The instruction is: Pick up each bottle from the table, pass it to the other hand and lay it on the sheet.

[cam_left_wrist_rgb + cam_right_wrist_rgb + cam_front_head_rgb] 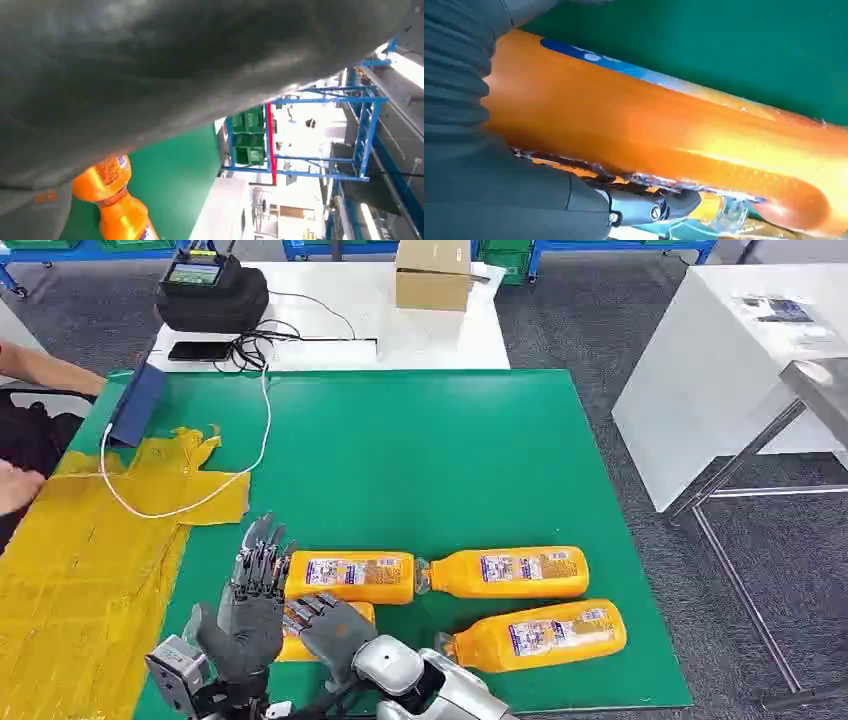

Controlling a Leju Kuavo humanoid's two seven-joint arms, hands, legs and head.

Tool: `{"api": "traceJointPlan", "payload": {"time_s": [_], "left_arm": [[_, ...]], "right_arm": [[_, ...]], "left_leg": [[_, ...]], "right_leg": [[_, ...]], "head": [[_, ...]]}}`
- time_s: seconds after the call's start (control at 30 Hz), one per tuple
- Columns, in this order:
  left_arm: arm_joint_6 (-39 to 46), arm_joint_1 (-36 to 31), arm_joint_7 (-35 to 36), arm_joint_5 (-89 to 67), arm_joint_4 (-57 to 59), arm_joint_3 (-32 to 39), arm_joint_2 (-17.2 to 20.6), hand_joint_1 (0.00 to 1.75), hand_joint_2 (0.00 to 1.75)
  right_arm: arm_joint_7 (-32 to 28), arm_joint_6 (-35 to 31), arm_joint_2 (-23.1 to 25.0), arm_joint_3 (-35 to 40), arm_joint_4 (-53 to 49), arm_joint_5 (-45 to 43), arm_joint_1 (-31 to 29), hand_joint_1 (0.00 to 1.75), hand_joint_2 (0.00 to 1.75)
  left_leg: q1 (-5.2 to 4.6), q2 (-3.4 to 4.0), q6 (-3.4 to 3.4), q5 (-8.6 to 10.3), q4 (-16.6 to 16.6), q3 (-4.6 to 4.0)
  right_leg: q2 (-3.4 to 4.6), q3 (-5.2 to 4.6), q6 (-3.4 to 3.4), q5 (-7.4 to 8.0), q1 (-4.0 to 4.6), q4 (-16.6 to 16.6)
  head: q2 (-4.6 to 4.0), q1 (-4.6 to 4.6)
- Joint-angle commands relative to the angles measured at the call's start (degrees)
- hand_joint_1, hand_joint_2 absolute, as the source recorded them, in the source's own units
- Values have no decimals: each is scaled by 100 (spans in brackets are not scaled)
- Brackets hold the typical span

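Note:
Several orange bottles lie on the green mat (420, 460). One (350, 578) lies just beyond my hands, a second (510, 573) to its right, a third (540, 633) near the front edge. Another bottle (296, 646) sits at the front left, mostly hidden under my hands. My right hand (335, 625) wraps over it; in the right wrist view dark fingers (644, 210) curl round its orange body (664, 135). My left hand (250, 605) stands beside that bottle's left end, fingers spread and pointing away. The yellow sheet (80, 570) lies left. The left wrist view catches a bottle (117, 210).
A white cable (215, 488) trails across the sheet's far corner to a blue device (138, 405). Behind the mat stand a black bag (212, 295), a phone (198, 351) and a cardboard box (433, 275). A person's arm (40, 368) is at the left edge. A white table (720, 370) stands right.

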Motion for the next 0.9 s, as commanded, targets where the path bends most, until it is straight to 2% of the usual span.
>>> {"api": "traceJointPlan", "payload": {"time_s": [0.03, 0.2, 0.37, 0.43, 0.57, 0.63, 0.67, 0.7, 0.77, 0.8, 0.83, 0.87, 0.9], "left_arm": [[61, -413, 173, 224, 622, -206, 160, 0, 0], [70, -431, 179, 234, 624, -209, 164, 0, 0], [166, -386, 190, 377, 528, -91, 59, 0, 0], [467, -305, 272, 517, 218, 177, -170, 0, 0], [1418, -168, 497, 809, -191, 478, -241, 0, 0], [1597, -139, 502, 1026, -282, 514, -241, 0, 0], [1809, -111, 612, 1206, -308, 549, -241, 0, 0], [1942, -84, 599, 1329, -321, 553, -241, 0, 175], [2681, 176, 529, 1863, -497, 605, -241, 0, 175], [2976, 316, 394, 1935, -682, 592, -241, 0, 175], [3571, 621, 175, 2080, -1076, 608, -241, 0, 175], [3705, 782, 161, 2048, -1300, 618, -241, 0, 175], [3879, 895, 76, 1963, -1485, 611, -241, 0, 175]], "right_arm": [[-133, 847, -43, -300, 1264, -255, 72, 175, 175], [-124, 858, -29, -311, 1263, -265, 64, 175, 175], [-58, 878, 17, -510, 1254, -445, 107, 175, 175], [39, 764, 14, -642, 1253, -544, 224, 175, 175], [287, 513, 82, -1094, 1370, -926, 481, 175, 175], [266, 388, 108, -1187, 1354, -1029, 536, 175, 175], [286, 244, 143, -1473, 1226, -1311, 653, 175, 175], [117, 1, 158, -1680, 1039, -1566, 776, 175, 175], [-456, -735, 151, -2321, -185, -2838, 1526, 175, 175], [-781, -1016, 111, -2345, -937, -3457, 1878, 175, 175], [-1306, -1076, -213, -2191, -2669, -4620, 2594, 175, 175], [-968, -1110, -475, -1972, -3544, -4855, 2855, 175, 175], [-939, -1198, -612, -1860, -4106, -5120, 3018, 175, 175]], "left_leg": [[-5, -42, 23, 17, -28, 19], [-2, -33, 12, 6, -22, 63], [-2, -46, 20, 10, -28, 64], [-2, -37, 17, 2, -22, 70], [0, -37, 14, -2, -19, 79], [-2, -48, 21, 6, -31, 77], [-4, -53, 26, 9, -38, 76], [1, -41, 14, -1, -22, 88], [1, -37, 12, -7, -16, 98], [1, -50, 18, -3, -23, 95], [-1, -54, 24, 2, -28, 89], [5, -27, 14, -19, -11, 98], [6, -30, 10, -33, -8, 89]], "right_leg": [[-9, 30, -40, 6, 1, -27], [-3, 65, -31, 5, 1, -25], [-6, 70, -42, 8, 0, -33], [-2, 75, -35, 3, -3, -26], [-3, 85, -35, -1, -2, -24], [-5, 86, -47, 4, -2, -35], [-3, 86, -56, 6, -2, -41], [-6, 97, -35, 0, -1, -30], [-8, 108, -31, -12, -3, -24], [-13, 109, -44, -11, -2, -34], [-11, 106, -54, -8, -1, -40], [3, 104, -45, -19, 1, -21], [8, 93, -59, -26, 4, -20]], "head": [[0, 0], [0, -2], [0, -2], [0, -2], [0, -2], [0, -2], [0, -2], [0, -2], [0, -2], [0, -2], [0, 0], [0, 0], [0, 0]]}}
